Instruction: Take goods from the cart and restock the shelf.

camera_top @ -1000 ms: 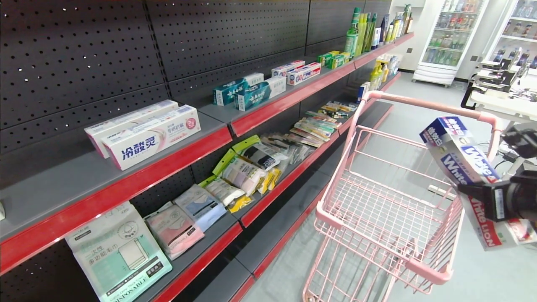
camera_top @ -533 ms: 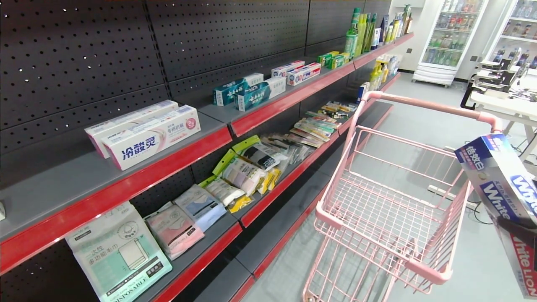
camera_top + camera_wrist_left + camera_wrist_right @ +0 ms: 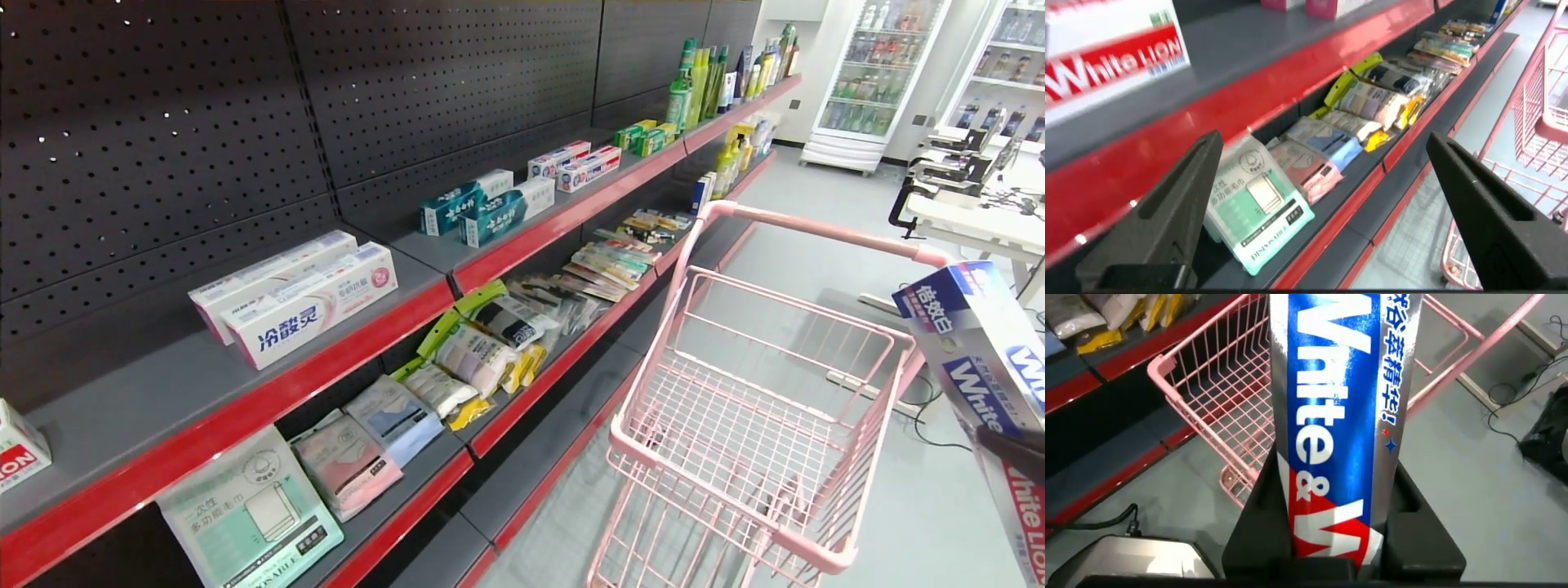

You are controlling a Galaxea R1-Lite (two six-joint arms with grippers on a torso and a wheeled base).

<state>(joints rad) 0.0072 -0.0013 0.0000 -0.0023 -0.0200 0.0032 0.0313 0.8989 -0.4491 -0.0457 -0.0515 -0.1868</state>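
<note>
Right gripper (image 3: 1331,508) clamping toothpaste box (image 3: 971,343), long axis tilting near-upright, hanging beside cart (image 3: 816,233) right rim. Target shelf (image 3: 163,384) lying well left, across cart. Left gripper (image 3: 1323,139) gaping apart, sitting nearer shelf.

Toothpaste box (image 3: 980,359) in my right gripper (image 3: 1335,498): glossy card with a foil sheen. Cart (image 3: 816,232): smooth pink-coated metal wire. Shelf (image 3: 122,392): matt grey boards, glossy red lip (image 3: 245,411), matt black perforated back panel (image 3: 449,73). Pouches (image 3: 482,355): shiny plastic film. My left gripper (image 3: 1323,139) fingers (image 3: 1167,212): matt black.
</note>
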